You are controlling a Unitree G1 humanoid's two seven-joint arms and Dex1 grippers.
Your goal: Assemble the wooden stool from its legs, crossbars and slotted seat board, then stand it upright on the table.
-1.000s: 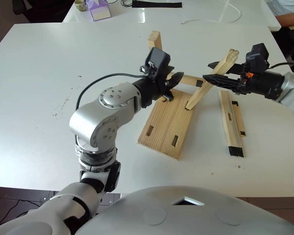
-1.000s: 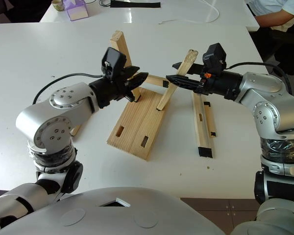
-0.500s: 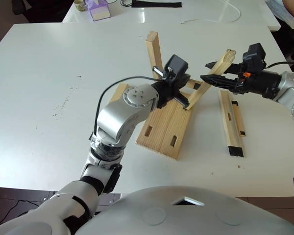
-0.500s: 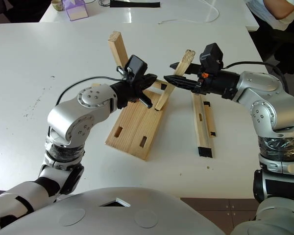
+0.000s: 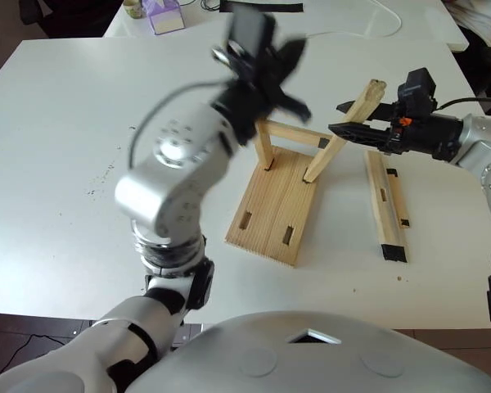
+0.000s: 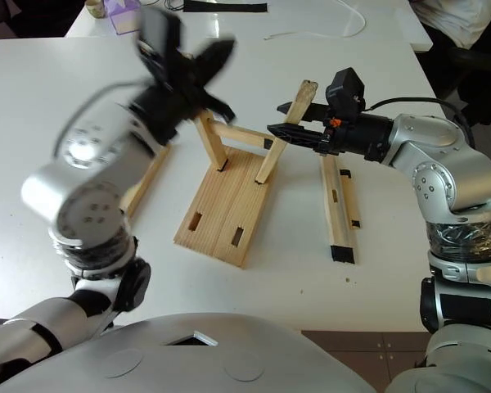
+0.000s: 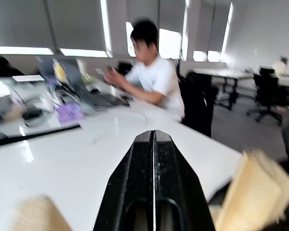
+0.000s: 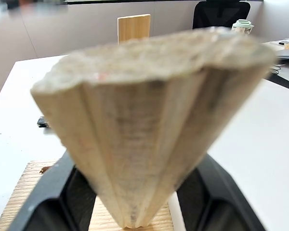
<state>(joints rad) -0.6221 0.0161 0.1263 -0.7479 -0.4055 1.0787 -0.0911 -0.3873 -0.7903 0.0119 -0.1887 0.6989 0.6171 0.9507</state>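
Wooden leg frame [image 5: 299, 133] stands on the slotted seat board [image 5: 270, 209] at frame centre, right jaws clenched on its leg [image 5: 321, 160]. The left jaws, closed empty, hang upper centre. Held one-sided, the frame may tilt and lever out of its slots.

The right gripper [image 8: 133, 204] is clamping a wooden leg [image 8: 144, 125], whose rough end is facing up above the fingers. Its two black fingers [image 8: 55, 204] are pressing against the leg from either side. The grooved seat board [image 8: 31, 178] is lying just under the fingers, flat on the white table [image 8: 29, 96]. Ahead of the gripper, past the held leg, a second leg [image 8: 134, 27] is standing upright. Far beyond it, an office chair [image 8: 220, 13] and a cup [image 8: 244, 25] are showing.
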